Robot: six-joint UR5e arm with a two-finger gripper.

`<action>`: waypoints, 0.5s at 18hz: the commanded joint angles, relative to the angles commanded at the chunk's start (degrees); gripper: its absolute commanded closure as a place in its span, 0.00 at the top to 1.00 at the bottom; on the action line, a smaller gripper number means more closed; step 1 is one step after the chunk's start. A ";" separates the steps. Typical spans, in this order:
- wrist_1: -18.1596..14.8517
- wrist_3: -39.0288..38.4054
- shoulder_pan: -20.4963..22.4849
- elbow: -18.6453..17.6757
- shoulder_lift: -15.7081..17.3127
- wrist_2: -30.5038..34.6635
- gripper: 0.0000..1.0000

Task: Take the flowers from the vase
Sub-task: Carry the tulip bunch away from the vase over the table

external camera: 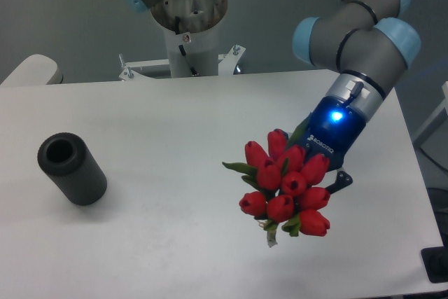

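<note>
Arm: grey tube links, pale-blue joint caps. Wrist black w/ glowing blue LED, white lettering. Base column white, 12 o'clock.

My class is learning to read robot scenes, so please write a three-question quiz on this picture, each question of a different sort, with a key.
1. True or false: the flowers stand in the vase.
2. Where is the vase? A) table's left side B) table's right side C) off the table
3. Fill in: the light on the arm's wrist glows ____.

Key: 1. False; they are held up in the tool, far right of the vase. 2. A. 3. Blue.
</note>
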 joint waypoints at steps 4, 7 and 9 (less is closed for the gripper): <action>0.00 2.19 1.49 -1.49 0.26 -0.26 0.37; 0.00 2.55 1.85 -1.67 0.44 -0.18 0.37; 0.00 2.55 1.85 -1.76 0.44 -0.18 0.37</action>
